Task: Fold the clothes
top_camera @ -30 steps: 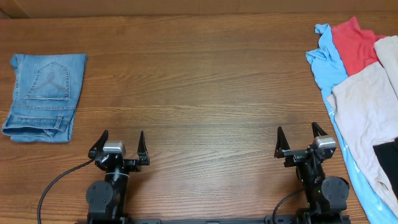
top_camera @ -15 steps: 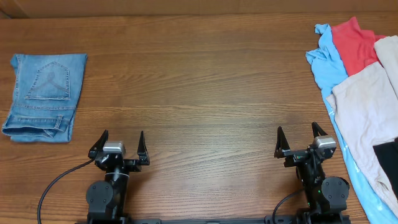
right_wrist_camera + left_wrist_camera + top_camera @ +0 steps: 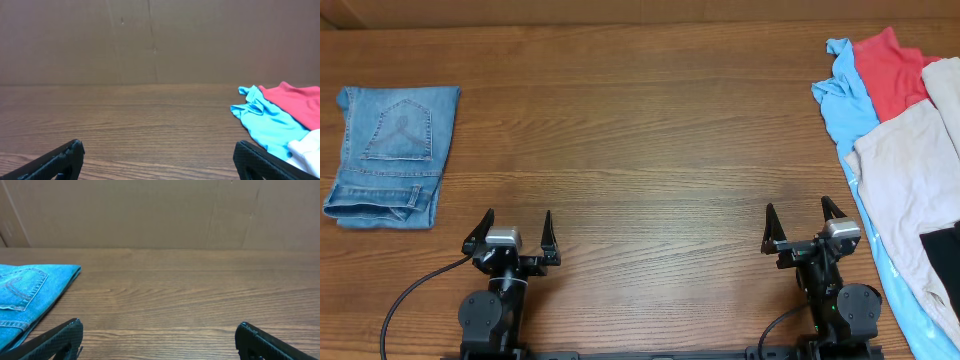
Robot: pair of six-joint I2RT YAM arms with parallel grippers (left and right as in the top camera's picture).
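A pile of unfolded clothes lies at the table's right edge: a light blue garment (image 3: pixel 845 95), a red one (image 3: pixel 890 65), a beige one (image 3: pixel 910 175) and a black piece (image 3: pixel 942 255) at the lower right. The blue (image 3: pixel 262 122) and red (image 3: pixel 295 100) garments also show in the right wrist view. My left gripper (image 3: pixel 512 232) is open and empty at the front left; its fingers frame bare wood (image 3: pixel 159 330). My right gripper (image 3: pixel 800 222) is open and empty at the front right, left of the pile (image 3: pixel 159 149).
Folded blue denim jeans (image 3: pixel 390 150) lie at the far left of the wooden table (image 3: pixel 640 150); they also show in the left wrist view (image 3: pixel 27 292). A brown cardboard wall (image 3: pixel 160 212) stands behind the table.
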